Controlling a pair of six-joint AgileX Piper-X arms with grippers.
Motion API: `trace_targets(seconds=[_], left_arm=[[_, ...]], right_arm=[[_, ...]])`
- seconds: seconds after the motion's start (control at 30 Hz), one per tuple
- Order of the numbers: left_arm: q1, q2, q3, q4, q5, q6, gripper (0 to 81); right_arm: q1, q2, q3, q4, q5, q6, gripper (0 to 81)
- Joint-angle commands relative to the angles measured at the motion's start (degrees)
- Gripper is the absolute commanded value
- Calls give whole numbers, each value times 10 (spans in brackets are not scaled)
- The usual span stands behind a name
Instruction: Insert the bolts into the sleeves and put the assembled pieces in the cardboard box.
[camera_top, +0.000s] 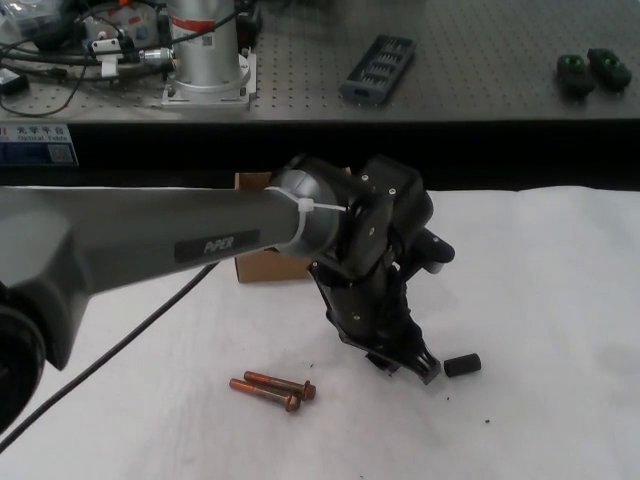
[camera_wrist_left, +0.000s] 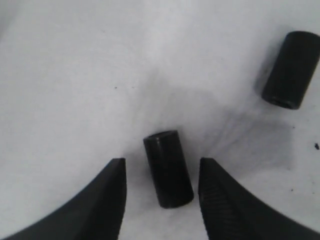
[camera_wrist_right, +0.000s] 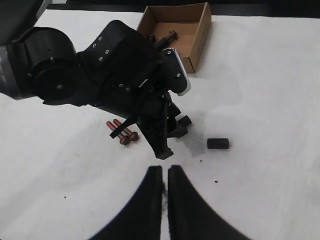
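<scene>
My left gripper (camera_wrist_left: 162, 167) stands open just above the white cloth, its fingers on either side of a black sleeve (camera_wrist_left: 168, 168) that lies between them untouched. A second black sleeve (camera_wrist_left: 291, 70) lies a short way off, also seen in the high view (camera_top: 462, 364) just right of the left gripper (camera_top: 405, 362). Two copper bolts (camera_top: 272, 388) lie side by side to the left of that gripper. The cardboard box (camera_wrist_right: 199, 40) sits behind the left arm with a bolted piece (camera_wrist_right: 162, 40) inside. My right gripper (camera_wrist_right: 165, 172) hangs shut and holds nothing, nearer the bench front.
White cloth (camera_top: 540, 300) covers the bench, with free room to the right and front. The left arm's grey body (camera_top: 150, 245) crosses from the left and partly hides the box (camera_top: 262, 265). A dark perforated bench (camera_top: 480, 60) with tools lies beyond.
</scene>
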Motion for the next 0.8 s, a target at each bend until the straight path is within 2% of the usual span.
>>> trace_targets(seconds=[0.0,0.27,0.57,0.67,0.77], left_arm=[[1,13,-6,-3,-7,6,338],[-1,18,-8,-7,-4,6,335],[-1,18,-19,24,-8,6,75],[-1,13,-32,37,3,-1,56],[6,-8,-38,36,5,-65,56]], right_arm=[[-3,-3,-6,3,-8,-8,43],[-3,-10,-6,3,-8,-8,43],[-3,-10,-6,3,-8,-8,43],[-3,-10,-6,3,-8,-8,43],[-3,-7,-4,5,-8,8,43]])
